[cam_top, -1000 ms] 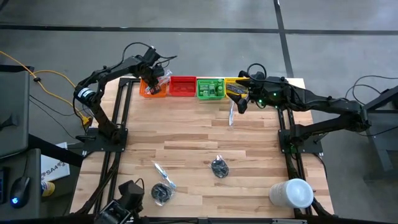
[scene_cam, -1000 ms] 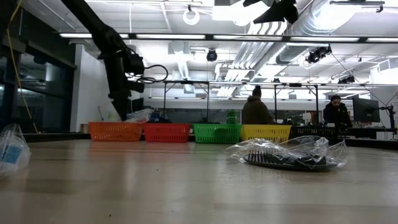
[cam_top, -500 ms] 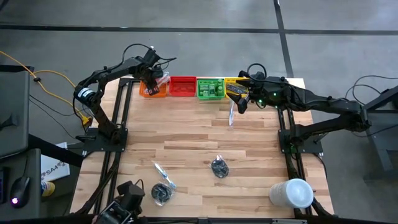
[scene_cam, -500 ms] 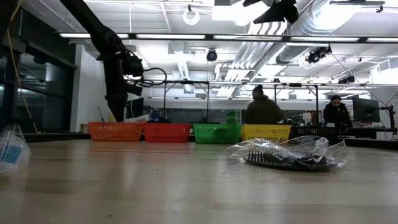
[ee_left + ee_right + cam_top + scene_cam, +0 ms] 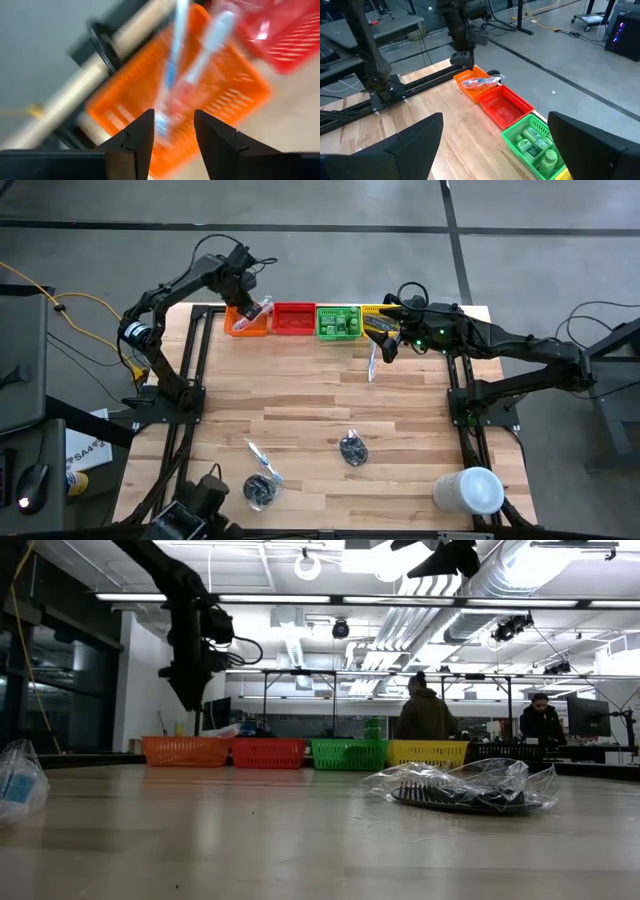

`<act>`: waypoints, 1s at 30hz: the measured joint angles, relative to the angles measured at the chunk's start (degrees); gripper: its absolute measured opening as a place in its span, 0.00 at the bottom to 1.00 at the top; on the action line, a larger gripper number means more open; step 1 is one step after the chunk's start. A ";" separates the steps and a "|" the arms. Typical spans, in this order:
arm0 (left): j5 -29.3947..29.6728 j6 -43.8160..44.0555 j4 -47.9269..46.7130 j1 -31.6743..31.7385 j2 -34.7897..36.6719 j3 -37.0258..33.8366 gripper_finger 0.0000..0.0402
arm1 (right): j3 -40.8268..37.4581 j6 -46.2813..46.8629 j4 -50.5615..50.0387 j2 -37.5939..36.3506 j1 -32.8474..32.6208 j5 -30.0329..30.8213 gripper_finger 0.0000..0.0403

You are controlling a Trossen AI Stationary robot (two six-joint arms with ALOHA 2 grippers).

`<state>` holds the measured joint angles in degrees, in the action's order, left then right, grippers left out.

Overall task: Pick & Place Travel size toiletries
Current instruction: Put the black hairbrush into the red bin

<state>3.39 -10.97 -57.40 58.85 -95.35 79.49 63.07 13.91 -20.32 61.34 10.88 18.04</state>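
My left gripper (image 5: 243, 292) hangs open above the orange bin (image 5: 243, 326), fingers pointing down, with nothing between them (image 5: 172, 117). Clear-wrapped white-blue toothbrushes (image 5: 192, 65) lie in that bin, one end resting over its rim toward the red bin (image 5: 293, 319). My right gripper (image 5: 386, 342) hovers wide open by the yellow bin (image 5: 372, 311); in its wrist view (image 5: 495, 117) it holds nothing. Loose toiletries lie on the table: a wrapped toothbrush (image 5: 260, 455), two dark bundles (image 5: 259, 491) (image 5: 352, 448) and a slim wrapped item (image 5: 372, 366).
Orange, red, green (image 5: 338, 322) and yellow bins stand in a row along the far edge; the green one holds green bottles (image 5: 535, 142). A large white cylinder (image 5: 470, 490) stands near right. A wrapped comb (image 5: 465, 790) lies close to the low camera. People show beyond the table.
My left gripper has risen straight up out of the orange bin and rolled about its own axis. The wrapped toothbrush it was down on stays behind in the bin, lying across the rim. The right arm has kept still.
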 joint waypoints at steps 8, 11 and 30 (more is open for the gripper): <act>-7.36 7.51 -12.39 -4.14 1.54 2.11 0.35 | 0.00 -0.06 -0.02 0.00 0.02 -0.33 0.88; -7.34 11.28 -14.68 -7.16 2.96 1.18 0.35 | 0.00 0.69 -0.30 0.00 -0.01 -0.22 0.88; -5.25 59.72 -16.12 -43.53 18.09 -10.55 0.35 | -0.02 8.50 -6.40 0.00 0.02 -0.63 0.88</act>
<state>-1.85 48.75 -73.52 15.32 -77.27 68.94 63.05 22.40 -26.72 61.34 10.90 17.41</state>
